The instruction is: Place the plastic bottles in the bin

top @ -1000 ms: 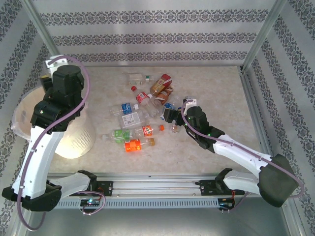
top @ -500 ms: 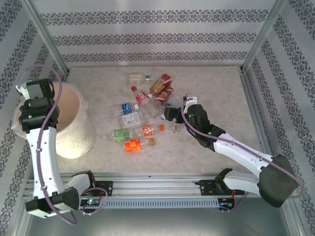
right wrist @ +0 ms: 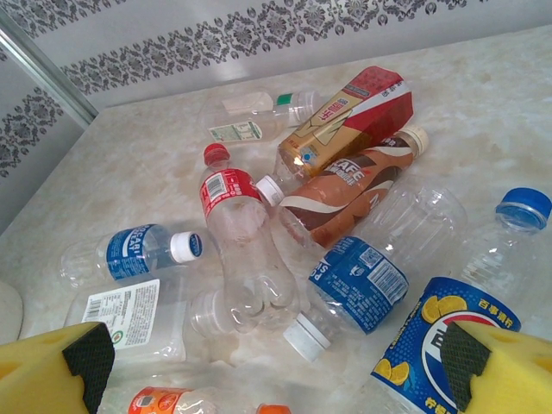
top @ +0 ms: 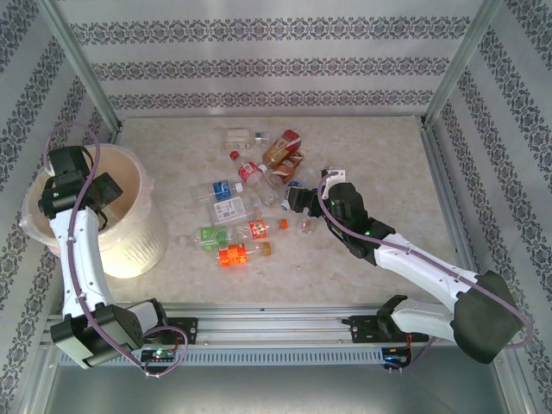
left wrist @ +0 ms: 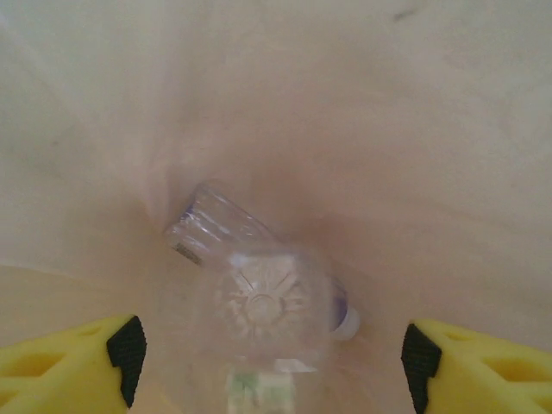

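Note:
The bin stands at the table's left edge, and my left gripper hangs over its mouth. In the left wrist view the left gripper is open. A blurred clear bottle with a green label floats base-up between the pads, touching neither. Another clear bottle lies on the bin's pinkish floor. My right gripper is open low over the bottle heap. A red-capped bottle and a blue-labelled bottle lie ahead of the right gripper.
More bottles lie around the heap: a brown coffee bottle, a red-gold one, a blue-orange labelled one, and orange-labelled and green-labelled bottles nearer the front. Patterned walls and metal posts enclose the table.
The left arm has come down from high above the bin and dropped its wrist into the bin's mouth. The right arm has barely shifted.

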Controlling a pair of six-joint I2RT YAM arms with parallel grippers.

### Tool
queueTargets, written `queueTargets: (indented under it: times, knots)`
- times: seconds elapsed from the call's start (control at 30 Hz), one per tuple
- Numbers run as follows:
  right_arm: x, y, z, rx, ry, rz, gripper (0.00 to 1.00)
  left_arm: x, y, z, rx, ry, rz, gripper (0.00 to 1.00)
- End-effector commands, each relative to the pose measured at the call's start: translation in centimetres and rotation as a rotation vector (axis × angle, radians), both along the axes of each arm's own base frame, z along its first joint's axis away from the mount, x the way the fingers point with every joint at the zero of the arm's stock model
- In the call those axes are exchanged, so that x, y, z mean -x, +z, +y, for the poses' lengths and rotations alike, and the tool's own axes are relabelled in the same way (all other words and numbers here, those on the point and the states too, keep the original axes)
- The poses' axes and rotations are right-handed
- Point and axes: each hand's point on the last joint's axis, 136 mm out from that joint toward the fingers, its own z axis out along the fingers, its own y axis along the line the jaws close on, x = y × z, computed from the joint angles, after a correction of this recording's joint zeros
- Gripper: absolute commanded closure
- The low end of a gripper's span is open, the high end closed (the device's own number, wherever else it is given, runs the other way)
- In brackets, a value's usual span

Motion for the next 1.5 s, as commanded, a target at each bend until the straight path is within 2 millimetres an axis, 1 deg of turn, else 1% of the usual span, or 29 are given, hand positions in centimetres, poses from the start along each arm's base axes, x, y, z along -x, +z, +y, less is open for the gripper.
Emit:
queueTargets:
  times: [0.0,0.07,0.13,0.3,0.4,0.47,0.5,0.6,0.67,0.73,0.8,0.87,0.9,0.97,1.0,1.1,1.2,1.23,1.33,1.47]
  knots:
    - [-0.2,-0.1,-0.8,-0.004,-0.043,0.005,0.02,-0.9,0.9,-0.5,0.036,-0.016,-0.074,0.16]
    - [-0.2,-0.7,-1.3,0.003,-0.068,0.019,0.02,-1.2,1.2,-1.1,0.058,-0.042,-0.102,0.11]
    - [-0.2,-1.6,-2.1,0.008,-0.116,0.048,0.02,-1.5,1.8,-1.7,0.074,-0.066,-0.13,0.08]
    - [-0.1,-4.4,-4.4,-0.005,-0.237,0.157,0.02,-1.0,3.9,-2.4,0.069,-0.076,-0.192,0.01]
    - [0.0,-6.2,-5.3,-0.006,-0.285,0.234,0.02,-0.8,5.6,-3.2,0.08,-0.095,-0.253,0.0]
    - [0.1,-7.1,-5.2,-0.004,-0.285,0.275,0.02,-0.6,6.6,-3.6,0.082,-0.099,-0.289,0.0]
    - [0.1,-7.4,-4.9,-0.006,-0.266,0.294,0.02,-0.5,7.2,-3.8,0.082,-0.1,-0.311,0.0]
    - [0.1,-8.1,-2.6,-0.002,-0.139,0.328,0.02,-0.3,9.1,-4.7,0.095,-0.122,-0.394,0.0]
    - [0.2,-8.6,-1.4,0.025,-0.076,0.349,0.02,-0.4,10.5,-5.8,0.122,-0.162,-0.464,0.0]
    - [0.3,-8.9,-0.1,0.041,-0.013,0.356,0.02,-0.5,12.0,-7.4,0.168,-0.221,-0.538,0.0]
    - [0.5,-8.6,1.0,0.069,0.047,0.325,0.02,-0.6,13.2,-8.9,0.214,-0.275,-0.591,0.0]
    - [1.0,-8.0,2.3,0.136,0.12,0.272,0.02,-0.4,14.1,-10.2,0.246,-0.312,-0.629,0.0]
    - [1.3,-7.8,2.8,0.174,0.161,0.244,0.02,-0.3,14.4,-10.7,0.256,-0.323,-0.64,0.0]
    - [2.4,-7.4,4.6,0.258,0.287,0.183,0.02,-0.2,15.0,-11.8,0.273,-0.356,-0.665,0.0]
    - [3.1,-7.3,5.6,0.29,0.361,0.155,0.02,-0.2,15.1,-12.2,0.284,-0.368,-0.67,0.0]
    - [6.3,-7.8,8.9,0.375,0.614,0.079,0.02,-0.5,15.5,-13.7,0.326,-0.414,-0.699,0.0]
    - [9.1,-8.7,11.4,0.43,0.83,0.009,0.03,-1.5,15.4,-15.3,0.371,-0.472,-0.714,0.0]
    - [10.0,-9.2,12.0,0.458,0.896,-0.014,0.05,-1.8,15.3,-15.8,0.377,-0.49,-0.706,0.0]
    - [12.1,-10.8,13.4,0.531,1.077,-0.035,0.06,-2.8,14.7,-17.2,0.381,-0.53,-0.673,0.0]
    - [13.4,-12.8,14.5,0.637,1.213,-0.039,0.08,-3.9,14.3,-19.2,0.414,-0.586,-0.659,0.0]
